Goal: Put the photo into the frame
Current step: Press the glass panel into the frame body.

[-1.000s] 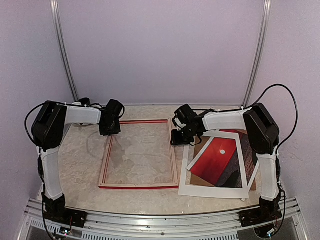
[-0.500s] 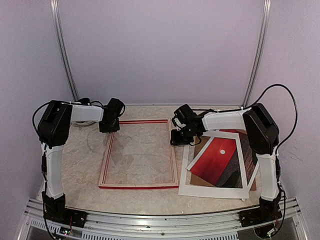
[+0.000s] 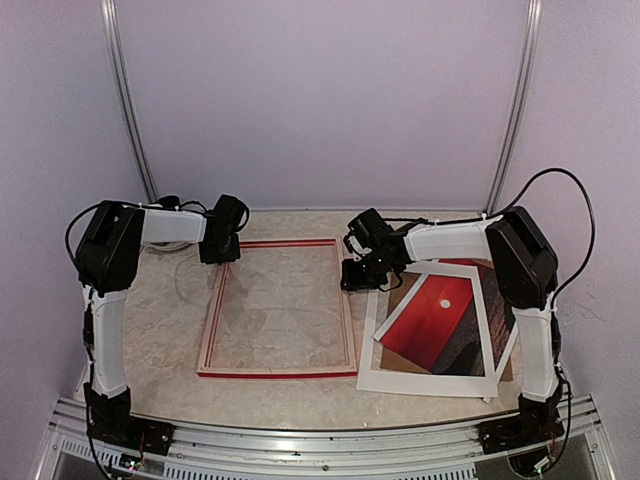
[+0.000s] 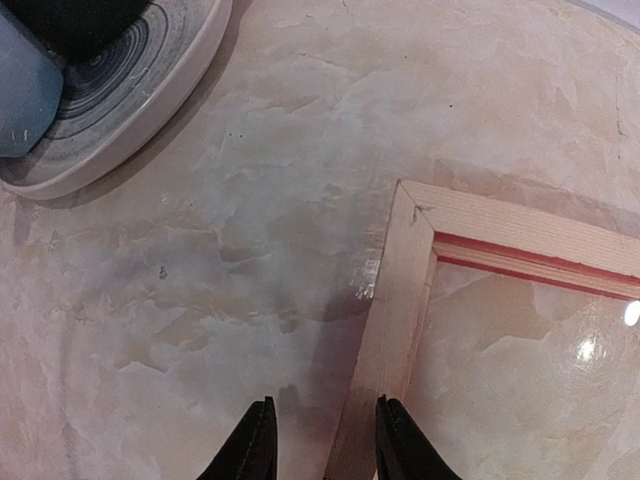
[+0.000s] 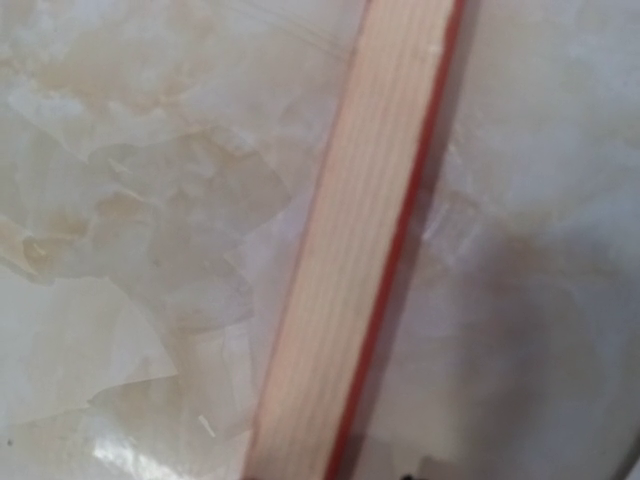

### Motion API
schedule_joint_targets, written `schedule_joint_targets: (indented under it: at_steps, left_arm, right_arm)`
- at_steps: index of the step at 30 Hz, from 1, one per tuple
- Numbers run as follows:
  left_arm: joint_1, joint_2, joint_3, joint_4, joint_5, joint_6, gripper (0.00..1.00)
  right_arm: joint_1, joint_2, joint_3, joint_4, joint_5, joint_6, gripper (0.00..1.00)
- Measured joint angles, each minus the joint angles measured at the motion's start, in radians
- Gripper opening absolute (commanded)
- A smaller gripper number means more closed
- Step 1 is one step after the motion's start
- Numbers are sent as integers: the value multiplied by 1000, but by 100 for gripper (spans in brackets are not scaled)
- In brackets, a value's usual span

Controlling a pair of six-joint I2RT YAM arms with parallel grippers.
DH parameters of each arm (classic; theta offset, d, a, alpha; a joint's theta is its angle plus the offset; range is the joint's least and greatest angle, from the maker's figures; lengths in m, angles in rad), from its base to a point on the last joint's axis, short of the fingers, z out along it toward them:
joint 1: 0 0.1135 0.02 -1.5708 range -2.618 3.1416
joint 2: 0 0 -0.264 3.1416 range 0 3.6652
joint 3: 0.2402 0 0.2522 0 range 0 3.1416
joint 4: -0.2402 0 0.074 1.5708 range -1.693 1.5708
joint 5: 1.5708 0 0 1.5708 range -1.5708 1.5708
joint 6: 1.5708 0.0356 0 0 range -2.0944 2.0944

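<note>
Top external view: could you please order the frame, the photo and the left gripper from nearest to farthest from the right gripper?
1. frame: its right rail lies beneath the right gripper
2. photo: to the right
3. left gripper: at the frame's far left corner

The frame [image 3: 278,373] lies flat on the table [image 3: 170,320], long sides running away from the arms. Its pale wood side faces up, and thin red edges show along the near and far rails. The marbled surface shows through its clear pane. The photo [image 3: 425,325] lies flat outside the frame, just to its right and turned askew: a red sky, a small white sun, dark ground toward the right
</note>
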Motion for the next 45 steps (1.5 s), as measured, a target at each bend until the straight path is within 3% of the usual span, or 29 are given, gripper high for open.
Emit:
schedule_joint_targets:
  at_steps: [9,14,37,45]
  left_arm:
    - [16,0,2,14,42,22,36]
    - [26,0,2,23,74,29,47]
    - [51,61,63,19,110,85,46]
    - [54,76,81,24,97,93,58]
  right_arm:
    - [0,0,0,0,0,3,33]
    - [0,0,0,0,0,3,33]
    - [1,0,0,2,-1,3,33]
    - [1,8,4,14,-6,3,33]
